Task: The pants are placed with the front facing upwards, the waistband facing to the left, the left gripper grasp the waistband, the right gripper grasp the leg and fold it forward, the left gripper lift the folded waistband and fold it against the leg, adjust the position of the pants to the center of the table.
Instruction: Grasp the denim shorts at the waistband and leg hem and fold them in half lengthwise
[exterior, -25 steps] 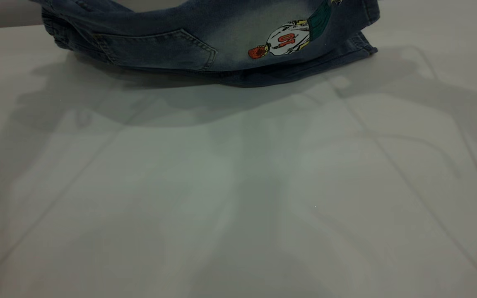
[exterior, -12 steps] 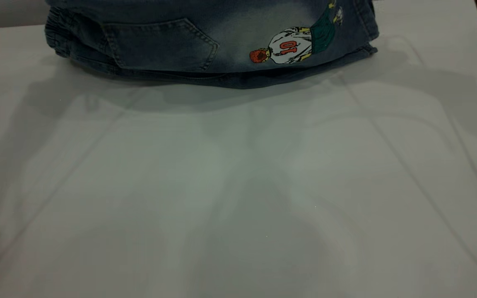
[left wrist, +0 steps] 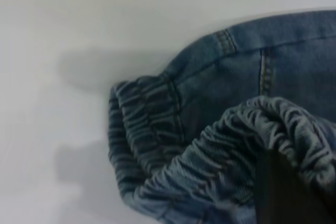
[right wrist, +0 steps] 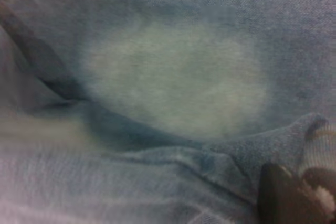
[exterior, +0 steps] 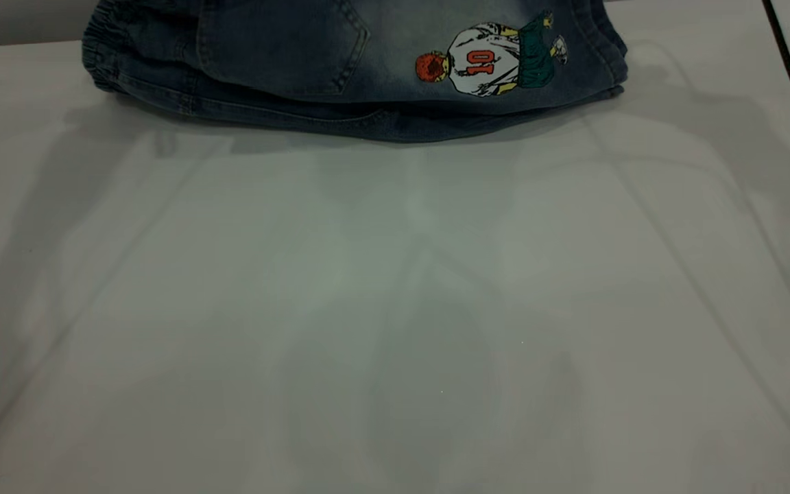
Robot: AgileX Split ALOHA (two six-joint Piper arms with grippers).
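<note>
Pants [exterior: 367, 75] folded at counter's [exterior: 395, 309] far edge, cartoon print [exterior: 491, 62] up. Left claw [left wrist: 286, 192] grips waistband [left wrist: 231, 156]; right claw [right wrist: 291, 195] pinches leg cloth.

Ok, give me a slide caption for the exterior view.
Folded denim pants, cartoon print up, waistband left, at the white table's far edge.

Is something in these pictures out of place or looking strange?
Yes. The pants lie folded at the far edge of the table, cut off by the exterior view's top, not at the centre. The cartoon print faces up, so the back shows. In the left wrist view the waistband is bunched and doubled over.
</note>
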